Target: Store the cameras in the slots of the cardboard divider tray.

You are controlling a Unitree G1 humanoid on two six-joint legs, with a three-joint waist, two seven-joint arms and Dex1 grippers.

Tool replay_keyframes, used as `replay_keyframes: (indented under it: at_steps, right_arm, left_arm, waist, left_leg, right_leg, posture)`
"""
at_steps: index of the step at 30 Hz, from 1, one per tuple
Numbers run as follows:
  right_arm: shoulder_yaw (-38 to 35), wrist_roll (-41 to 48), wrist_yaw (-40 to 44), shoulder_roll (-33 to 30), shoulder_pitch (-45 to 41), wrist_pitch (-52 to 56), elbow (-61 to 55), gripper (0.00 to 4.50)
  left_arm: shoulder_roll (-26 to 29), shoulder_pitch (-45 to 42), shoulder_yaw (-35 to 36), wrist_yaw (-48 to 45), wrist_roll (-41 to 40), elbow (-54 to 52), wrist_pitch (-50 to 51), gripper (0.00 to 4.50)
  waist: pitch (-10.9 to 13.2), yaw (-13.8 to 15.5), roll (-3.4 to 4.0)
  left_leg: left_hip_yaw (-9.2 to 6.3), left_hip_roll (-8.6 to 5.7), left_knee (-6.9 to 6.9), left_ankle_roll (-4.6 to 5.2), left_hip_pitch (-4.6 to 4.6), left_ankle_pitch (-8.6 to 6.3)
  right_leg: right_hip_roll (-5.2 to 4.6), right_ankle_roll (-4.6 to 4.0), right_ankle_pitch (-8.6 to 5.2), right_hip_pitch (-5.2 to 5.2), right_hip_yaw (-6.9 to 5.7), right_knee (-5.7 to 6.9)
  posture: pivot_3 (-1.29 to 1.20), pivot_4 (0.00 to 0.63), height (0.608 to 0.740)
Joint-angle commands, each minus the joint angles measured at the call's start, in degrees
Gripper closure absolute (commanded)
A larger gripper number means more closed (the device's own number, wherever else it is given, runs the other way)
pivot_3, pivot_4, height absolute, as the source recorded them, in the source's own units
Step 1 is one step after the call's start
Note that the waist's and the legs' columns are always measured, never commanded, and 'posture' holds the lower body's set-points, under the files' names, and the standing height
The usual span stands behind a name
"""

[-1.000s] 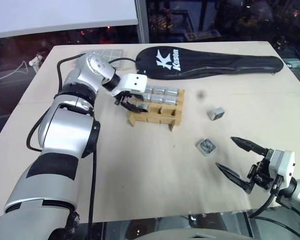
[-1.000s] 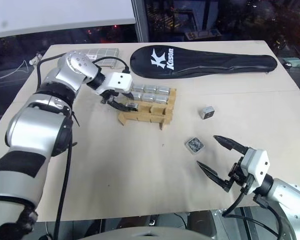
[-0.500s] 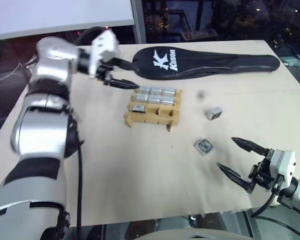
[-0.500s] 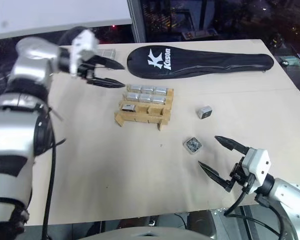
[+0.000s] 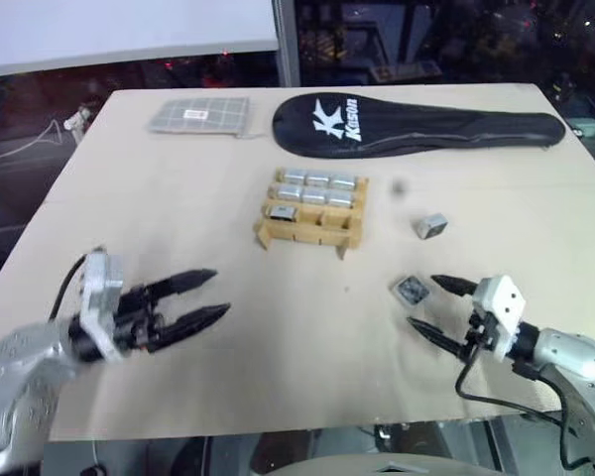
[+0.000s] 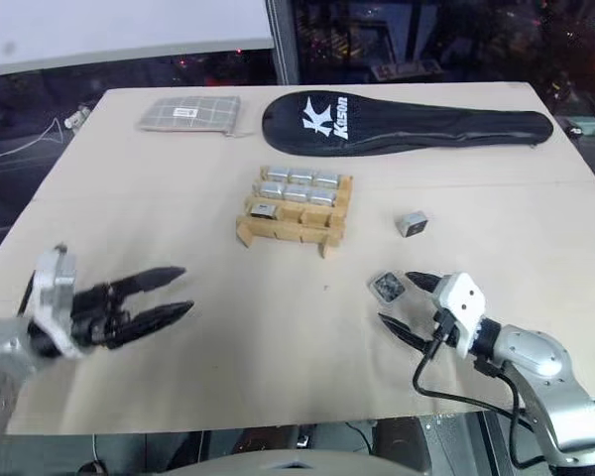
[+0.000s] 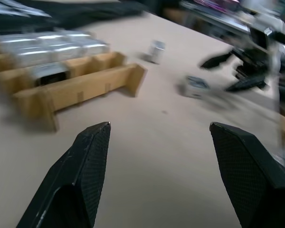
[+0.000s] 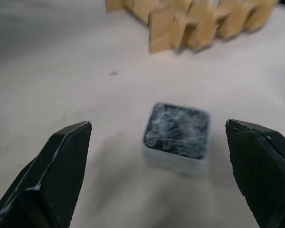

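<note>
In the left eye view, the cardboard divider tray (image 5: pixel 310 211) is seen near the middle of the pale wooden table (image 5: pixel 278 337). Its far row is filled by three silver cameras (image 5: pixel 318 180), more silver is seen in the middle row, and a camera with a dark face (image 5: pixel 281 212) is lodged at the left end of the near row. Two loose cameras are seen to the right of the tray: a grey cube (image 5: pixel 428 226), and, nearer, a dark-faced camera (image 5: pixel 410 290) lying face up. The right gripper (image 5: pixel 435 306) is held just beside that camera, fingers spread wide and holding nothing. The left gripper (image 5: pixel 206 297) is seen low on the left, well apart from the tray, fingers parted and empty. A black Kason racket cover (image 5: pixel 416 124) and a grey checked pouch (image 5: pixel 199 114) are laid along the far edge.

In the left wrist view, the tray (image 7: pixel 66 76) is seen beyond the parted fingers (image 7: pixel 88 156), with the right gripper (image 7: pixel 237 71) near the dark-faced camera (image 7: pixel 194 87).

In the right wrist view, the dark-faced camera (image 8: pixel 177 137) is framed between the wide-open fingers (image 8: pixel 61 161), untouched, with the tray (image 8: pixel 194 19) behind it.
</note>
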Motion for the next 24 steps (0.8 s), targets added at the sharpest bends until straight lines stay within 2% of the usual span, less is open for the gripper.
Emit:
replay_keyframes:
  at_steps: [1,7,16,19,20,21,22,23,24]
  right_arm:
    - [0.4,0.2,0.3,-0.6,-1.7,1.8,0.3,0.0]
    - [2.4,-3.8,-3.3,1.0,-4.5,3.3,3.9,0.0]
    - [2.9,-6.0,-6.3,3.3,-5.2,3.5,3.2,0.0]
    - [3.1,-6.3,-7.0,3.8,-4.4,3.6,2.2,0.85]
    - [3.0,-6.6,-7.3,3.9,-4.2,3.4,2.0,1.39]
    - [2.9,-6.8,-7.7,4.1,-4.1,3.3,2.0,1.62]
    - [2.9,-6.9,-8.0,4.2,-4.0,3.2,1.9,2.32]
    - [2.8,-7.0,-8.2,4.4,-3.9,3.1,1.9,2.6]
    - [2.7,-7.2,-8.4,4.5,-3.9,3.0,1.9,2.61]
  left_arm:
    - [-2.4,3.3,4.5,3.8,-1.8,-8.0,-2.3,1.07]
    - [-10.3,10.2,4.9,7.6,0.0,-14.9,-8.4,1.07]
    - [-9.8,11.1,2.1,7.1,2.1,-14.1,-11.5,1.07]
    - [-8.4,12.2,1.4,4.7,1.5,-13.1,-11.1,1.02]
    - [-8.0,11.7,1.3,4.5,1.5,-12.5,-11.2,1.02]
    - [-7.6,11.1,1.2,4.4,1.3,-11.9,-11.2,1.02]
    - [-7.0,10.7,1.0,3.9,0.6,-11.6,-10.6,1.02]
    - [-6.4,10.7,0.8,3.5,-0.1,-11.4,-9.8,1.02]
    - [-5.9,10.8,0.7,2.9,-0.5,-11.3,-9.4,1.02]
  waist:
    - [0.0,0.4,0.0]
    - [0.0,-0.3,0.03]
    - [-0.1,-0.3,0.1]
    - [-0.1,-0.3,0.11]
    - [-0.1,-0.3,0.12]
    - [-0.1,-0.3,0.12]
    - [-0.1,-0.3,0.12]
    - [-0.1,-0.3,0.11]
    - [-0.1,-0.4,0.11]
  left_leg:
    - [-0.06,0.0,0.01,0.0,0.03,0.0]
    - [0.1,0.22,0.03,-0.02,0.24,0.01]
    - [0.2,0.25,-0.05,-0.02,0.19,0.0]
    - [0.2,0.25,-0.06,-0.02,0.18,0.0]
    - [0.2,0.25,-0.06,-0.02,0.17,0.0]
    - [0.2,0.25,-0.07,-0.02,0.17,0.0]
    - [0.17,0.25,-0.07,-0.02,0.17,0.0]
    - [0.15,0.25,-0.07,-0.02,0.16,0.0]
    - [0.13,0.25,-0.07,-0.02,0.15,0.0]
  right_leg:
    - [0.0,0.02,0.0,0.08,-0.09,-0.04]
    - [0.23,0.02,0.01,0.36,0.0,-0.26]
    - [0.32,-0.07,0.07,0.3,-0.02,-0.34]
    - [0.33,-0.03,0.04,0.27,-0.03,-0.34]
    - [0.33,-0.03,0.04,0.26,-0.03,-0.34]
    - [0.33,-0.03,0.04,0.25,-0.04,-0.34]
    - [0.34,-0.02,0.04,0.25,-0.07,-0.34]
    - [0.34,-0.02,0.04,0.25,-0.09,-0.34]
    - [0.34,-0.02,0.04,0.26,-0.09,-0.34]
  posture:
    - [0.0,0.15,0.74]
    - [0.0,0.15,0.74]
    - [0.0,0.15,0.74]
    - [0.0,0.15,0.74]
    - [0.0,0.15,0.74]
    - [0.0,0.15,0.74]
    - [0.0,0.15,0.74]
    - [0.0,0.15,0.74]
    - [0.0,0.15,0.74]
